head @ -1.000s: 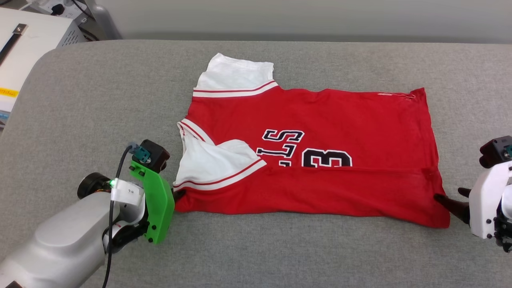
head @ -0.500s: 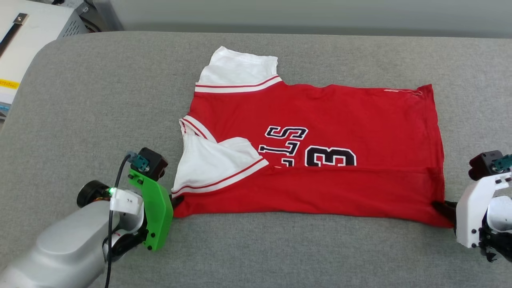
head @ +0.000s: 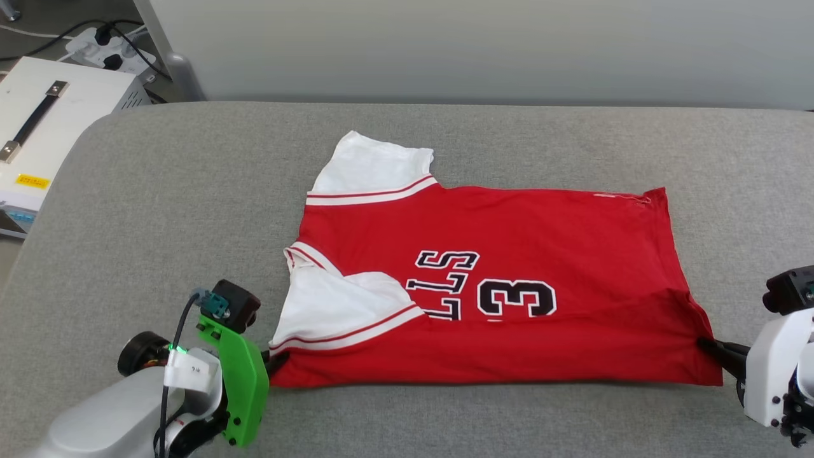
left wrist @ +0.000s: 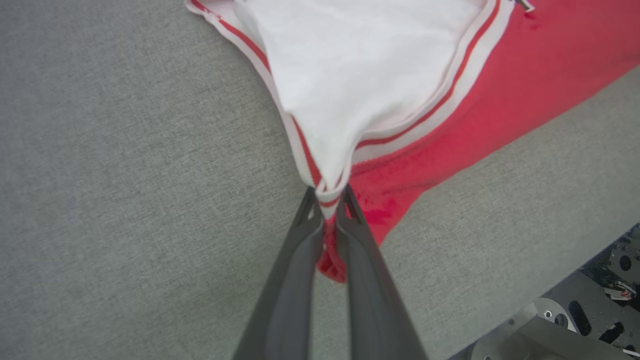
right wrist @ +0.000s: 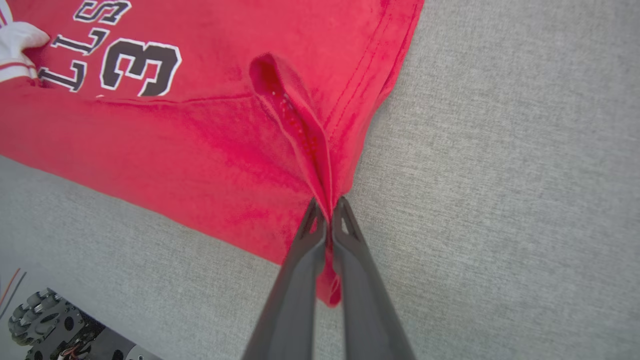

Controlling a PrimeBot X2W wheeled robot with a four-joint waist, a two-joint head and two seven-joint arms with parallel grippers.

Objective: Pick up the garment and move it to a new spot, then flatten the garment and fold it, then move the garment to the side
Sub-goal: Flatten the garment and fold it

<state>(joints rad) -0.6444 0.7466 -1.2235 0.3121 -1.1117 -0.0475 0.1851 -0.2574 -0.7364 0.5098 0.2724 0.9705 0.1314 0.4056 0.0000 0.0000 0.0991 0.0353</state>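
On my head camera the red jersey-style T-shirt [head: 521,248], with navy white-outlined lettering on the chest, lies flat in the middle of the frame on the grey fabric-covered table [head: 159,210]. Its collar end points to the frame's left and its hem to the right. The upper white sleeve [head: 375,165] sticks out toward the top of the frame. The lower white sleeve [head: 337,308] is folded in over the red body, just left of the lettering. A crease runs across the red cloth just below the numerals.

On my left wrist feed, the left gripper [left wrist: 327,192] is clamped tight on the shirt. Striped trim, white sleeve cloth and red fabric bunch together between its dark fingers. In the head view that grip sits at the shirt's lower left corner.

On my right wrist feed, the right gripper [right wrist: 327,202] is also closed on the shirt, at the hem corner. The red cloth there is pinched into a raised ridge running up from the tips. That corner is at the lower right of the head frame.

A white metal case with a black handle [head: 57,127] and a white power strip [head: 105,48] sit off the table at upper left.
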